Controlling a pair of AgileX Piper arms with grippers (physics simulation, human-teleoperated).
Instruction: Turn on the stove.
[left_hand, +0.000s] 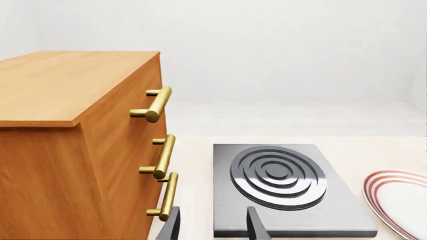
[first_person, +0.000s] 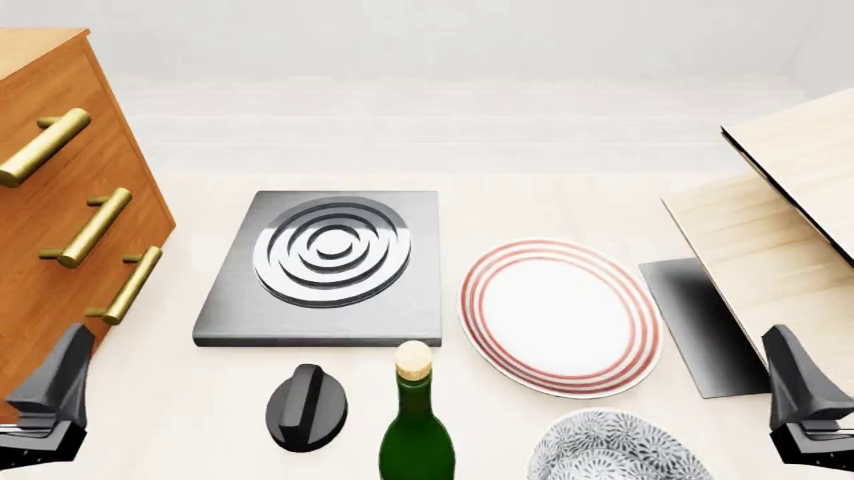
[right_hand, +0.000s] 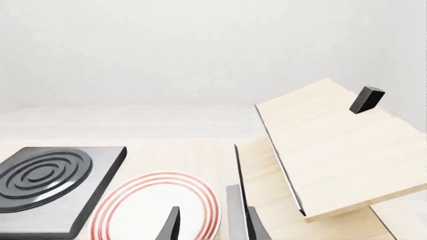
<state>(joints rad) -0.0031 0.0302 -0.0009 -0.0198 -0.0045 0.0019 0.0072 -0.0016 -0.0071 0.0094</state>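
Grey stove (left_hand: 287, 192) slab is sitting lower centre-right of the left wrist view, silver ringed burner (left_hand: 278, 176) on it. Wooden drawer cabinet (left_hand: 73, 145) is filling the left side, three brass handles (left_hand: 162, 156) down its face. White plate with red rings (left_hand: 400, 200) is showing at the right edge. Left claw (left_hand: 212, 226) is showing two dark finger tips at the bottom edge, standing apart with nothing between them.

Front view: stove (first_person: 320, 325) is lying on the pale counter (first_person: 561, 205) left of centre, burner (first_person: 331, 250) toward its far side. Black ridged knob (first_person: 308, 406) is sitting on the counter just below the slab, apart from it. Green bottle (first_person: 416, 430) with a cream cap is standing right beside the knob at bottom centre. Plate (first_person: 561, 315) is lying right of the stove, near it; patterned bowl (first_person: 617, 452) is showing at the bottom edge below the plate. Small dark slab (first_person: 697, 325) is lying right of the plate, against light wooden boards (first_person: 781, 215) at the right edge. Cabinet (first_person: 54, 215) is at the left edge. Left claw (first_person: 51, 400) is sitting in the bottom left corner, right claw (first_person: 807, 405) in the bottom right; spread can't be told here.

Right wrist view: stove (right_hand: 60, 187) is at lower left, plate (right_hand: 157, 210) beside it. Tilted wooden boards (right_hand: 333, 150) are filling the right, a small black block (right_hand: 366, 99) on top. Right claw (right_hand: 212, 227) fingers are standing apart, empty.
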